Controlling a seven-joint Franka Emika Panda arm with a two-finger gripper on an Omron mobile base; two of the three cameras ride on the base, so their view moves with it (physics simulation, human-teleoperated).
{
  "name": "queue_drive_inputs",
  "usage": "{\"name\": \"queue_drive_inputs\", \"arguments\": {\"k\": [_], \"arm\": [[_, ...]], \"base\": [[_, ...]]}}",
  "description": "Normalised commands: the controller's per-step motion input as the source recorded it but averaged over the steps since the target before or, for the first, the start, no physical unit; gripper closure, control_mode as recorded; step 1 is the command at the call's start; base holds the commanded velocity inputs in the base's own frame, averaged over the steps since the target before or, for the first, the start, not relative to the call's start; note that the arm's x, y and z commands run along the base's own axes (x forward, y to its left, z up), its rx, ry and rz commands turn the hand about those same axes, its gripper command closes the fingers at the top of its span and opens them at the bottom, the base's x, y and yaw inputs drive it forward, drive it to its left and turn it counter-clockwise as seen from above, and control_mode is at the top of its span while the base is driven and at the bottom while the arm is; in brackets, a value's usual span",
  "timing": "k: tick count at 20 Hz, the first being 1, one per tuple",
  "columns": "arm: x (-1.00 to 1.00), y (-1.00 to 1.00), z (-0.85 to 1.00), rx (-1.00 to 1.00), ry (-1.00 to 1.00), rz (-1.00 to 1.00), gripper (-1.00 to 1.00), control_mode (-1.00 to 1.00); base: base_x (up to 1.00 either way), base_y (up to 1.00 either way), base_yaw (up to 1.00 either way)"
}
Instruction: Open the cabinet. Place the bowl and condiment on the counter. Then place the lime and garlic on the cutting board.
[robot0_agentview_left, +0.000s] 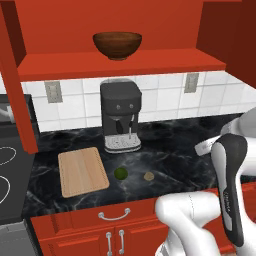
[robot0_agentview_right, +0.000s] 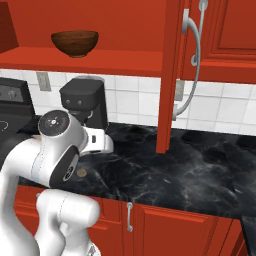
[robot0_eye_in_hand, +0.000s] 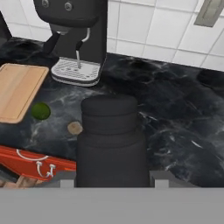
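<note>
Condiment: small dark grey-black cylindrical shaker bottle (robot0_eye_in_hand: 111, 140) with a narrower cap is sitting closest to the hand camera, between the two finger tips (robot0_eye_in_hand: 66, 183), above the counter.
Tool: the two-finger tool (robot0_eye_in_hand: 111, 183) is pinching the shaker bottle, one tip showing on each side of its body.
Counter: black marble-patterned counter (robot0_agentview_left: 170, 165) with thin white veins is running below the white tiled wall.
Cutting board: light tan wooden rectangular board (robot0_agentview_left: 82, 171) with rounded corners is lying flat on the counter, left of the fruit, with nothing on it.
Lime: small dark green ball (robot0_agentview_left: 121, 173) is resting on the counter just beside the board's right edge.
Garlic: small tan lumpy bulb (robot0_agentview_left: 148, 176) is lying on the counter near the lime, apart from it.
Bowl: wide round dark brown wooden-looking bowl (robot0_agentview_left: 117, 45) is standing upright on the cabinet shelf.
Cabinet: red wall cabinet (robot0_agentview_left: 125, 62) is standing open, its door (robot0_agentview_right: 170, 75) with a long silver bar handle (robot0_agentview_right: 192, 60) swung outward.
Coffee machine: dark grey machine (robot0_agentview_left: 120, 116) is standing on the counter against the tiles, under the bowl.
</note>
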Motion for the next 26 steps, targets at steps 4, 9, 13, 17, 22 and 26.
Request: {"name": "queue_drive_inputs", "arguments": {"k": [4,9,13,17,22,26], "arm": [[0.07,0.0,-0.65,-0.11,-0.13,0.0,1.0,-1.0],[0.0,0.0,-0.55,-0.05,-0.22,0.0,1.0,-1.0],[0.04,0.0,-0.54,-0.02,-0.26,0.0,1.0,-1.0],[0.0,0.0,-0.59,-0.01,-0.38,0.0,1.0,-1.0],[0.0,0.0,-0.6,0.0,-0.3,0.0,1.0,-1.0],[0.0,0.0,-0.6,0.0,-0.24,-0.01,1.0,-1.0]], "base": [[0.0,0.0,0.0],[0.0,0.0,0.0],[0.0,0.0,0.0],[0.0,0.0,0.0],[0.0,0.0,0.0],[0.0,0.0,0.0]]}}
